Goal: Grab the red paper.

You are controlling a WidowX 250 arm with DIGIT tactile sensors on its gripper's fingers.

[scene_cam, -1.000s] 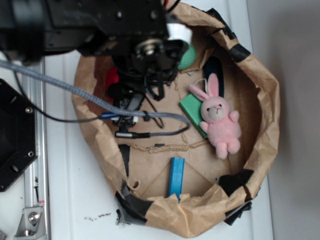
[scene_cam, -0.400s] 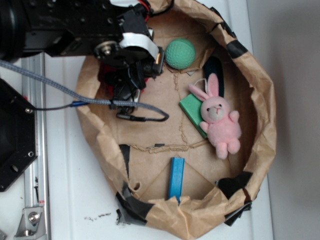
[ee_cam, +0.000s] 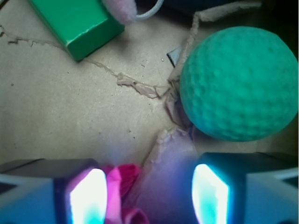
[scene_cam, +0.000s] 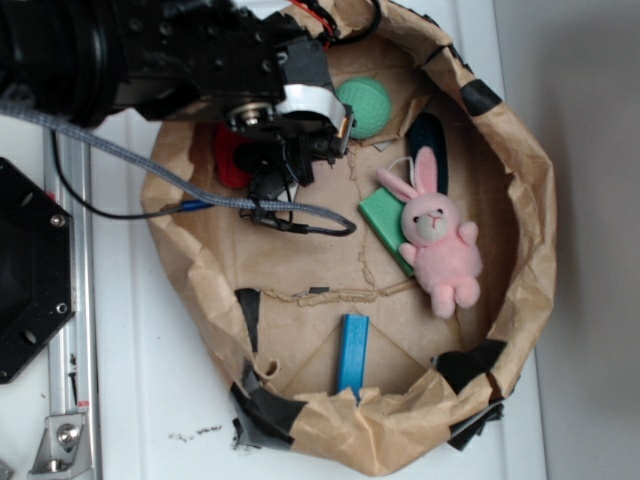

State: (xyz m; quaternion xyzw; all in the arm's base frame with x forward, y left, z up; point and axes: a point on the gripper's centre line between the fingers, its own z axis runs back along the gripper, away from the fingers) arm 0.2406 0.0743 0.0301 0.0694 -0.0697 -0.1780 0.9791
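While hovering low over the cardboard floor (ee_cam: pixel 70 116) of the pen, stands spread wide: hand (ee_cam: pixel 147 193) with both lit fingertips (ee_cam: pixel 86 196) apart at the bottom edge of the wrist view, gripping nothing. Just between them, toward the lower left, shows a crumpled bit of the red paper (ee_cam: pixel 119 186), apparently not yet enclosed and not lifted. In the exterior view, lies at the upper left of the pen, half hidden under the black arm, the same red paper (scene_cam: pixel 232 158). So judged: approach nearly done, hand lined up beside the target; closing on the wad and raising it both left to do. Cannot tell whether either fingertip already touches the paper.

Counted, near to far in the wrist view: one red paper at the bottom; one torn seam in the cardboard through the middle; one green ball (ee_cam: pixel 238 84), dimpled, at the right, resting on the floor just beyond the right fingertip; one green block (ee_cam: pixel 77 23) at the upper left; one pink plush ear or limb at the top edge.

Counted in the exterior view: one blue block (scene_cam: pixel 352 355) at the lower middle; one pink plush rabbit (scene_cam: pixel 438 245) lying partly on the green block at the right; one brown paper wall (scene_cam: pixel 525 250) ringing everything, patched with several strips of black tape; one white surface (scene_cam: pixel 150 400) beneath.
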